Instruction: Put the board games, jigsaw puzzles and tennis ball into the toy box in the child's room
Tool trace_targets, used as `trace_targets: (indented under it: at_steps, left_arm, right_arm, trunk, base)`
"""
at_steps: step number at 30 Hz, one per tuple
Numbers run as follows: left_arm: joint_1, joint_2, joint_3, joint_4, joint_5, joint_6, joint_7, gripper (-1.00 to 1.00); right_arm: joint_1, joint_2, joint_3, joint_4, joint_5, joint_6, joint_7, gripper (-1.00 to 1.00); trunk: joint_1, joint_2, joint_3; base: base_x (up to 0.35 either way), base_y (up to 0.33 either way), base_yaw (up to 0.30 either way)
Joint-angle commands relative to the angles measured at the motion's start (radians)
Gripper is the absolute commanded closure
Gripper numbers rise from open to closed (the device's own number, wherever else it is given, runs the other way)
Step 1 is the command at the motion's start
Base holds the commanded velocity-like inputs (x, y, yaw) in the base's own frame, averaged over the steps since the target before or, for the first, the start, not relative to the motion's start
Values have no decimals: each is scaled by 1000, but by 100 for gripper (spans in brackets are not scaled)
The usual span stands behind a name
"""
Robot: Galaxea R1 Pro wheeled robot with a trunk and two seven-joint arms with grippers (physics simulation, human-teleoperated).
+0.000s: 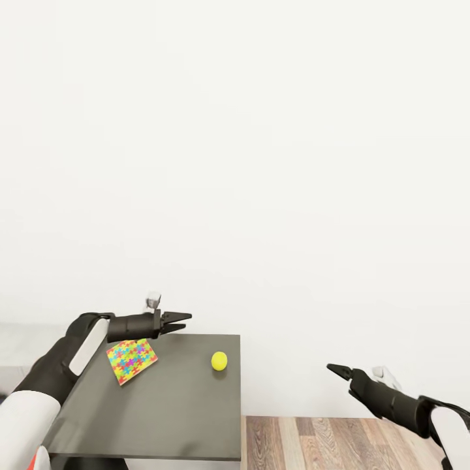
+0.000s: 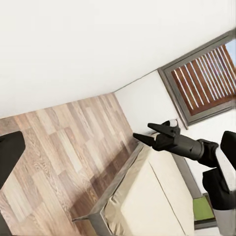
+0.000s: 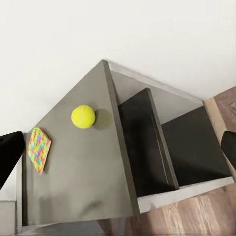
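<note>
Left arm [image 1: 59, 359] overlaps the table's [image 1: 170, 411] left edge.

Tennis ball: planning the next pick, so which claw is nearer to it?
Left. The left claw hovers over the table's far edge near the tennis ball; the right claw is off the table's side, above the floor.

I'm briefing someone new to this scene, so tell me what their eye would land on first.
The bright yellow tennis ball stands out, alone near the far right of the dark grey table. Left of it lies a multicoloured jigsaw puzzle, just under the left gripper, which hovers above the table's far edge. The right gripper hangs off to the table's right, above wooden floor.
</note>
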Motion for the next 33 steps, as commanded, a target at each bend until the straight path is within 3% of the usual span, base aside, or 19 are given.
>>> trace_targets:
  at_steps: [1, 7, 11, 13, 18, 21, 25, 28, 31, 33]
  left_arm:
    - [-1, 0, -3, 0, 1, 3, -15, -100]
    - [-1, -6, -11, -1, -9, -3, -30, -100]
    - [-1, -25, -12, -1, -16, -5, -11, -100]
    - [-1, -46, -12, -1, -29, -5, 40, -100]
    - [-1, -67, -11, -1, -38, -5, 147, -100]
    - [-1, -100, -12, -1, -39, -5, 230, -100]
    - [-1, -178, -12, -1, -40, -7, 433, -100]
    - [-1, -253, -12, 2, -41, -22, 637, -100]
    - [-1, -330, -14, 17, -37, -107, 883, -100]
    - [-2, -358, -19, 47, -36, -144, 971, -100]
  right_arm:
    - [-1, 0, 4, -1, -6, 4, -8, -100]
    - [-1, 1, 12, -1, -6, 4, -10, -100]
    - [-2, 2, 15, -1, -7, 4, -10, -100]
    - [-2, 2, 16, -1, -7, 4, -10, -100]
    - [-2, 2, 17, -1, -7, 4, -11, -100]
    - [-2, 2, 18, -1, -7, 4, -12, -100]
    - [-2, 2, 61, -1, -4, 4, -14, -100]
    - [-1, 1, 97, -1, 0, -4, -14, -100]
    - [-1, 0, 119, 0, 15, -50, -12, -100]
    - [0, -2, 125, 0, 30, -72, -12, -100]
  trunk:
    - [0, -1, -1]
    - [0, -1, -2]
    - [0, -1, -3]
    - [0, -1, -3]
    - [0, -1, -3]
    - [0, -1, -3]
    - [0, -1, -3]
    - [0, -1, -3]
    - [0, -1, -3]
    - [0, -1, -3]
  base:
    - [36, -132, 0]
    - [39, -163, 0]
    - [7, -33, 0]
    - [2, -9, 0]
    - [1, -3, 0]
    - [0, 0, 0]
    - [0, 0, 0]
    - [0, 0, 0]
    - [0, 0, 0]
    - [0, 0, 0]
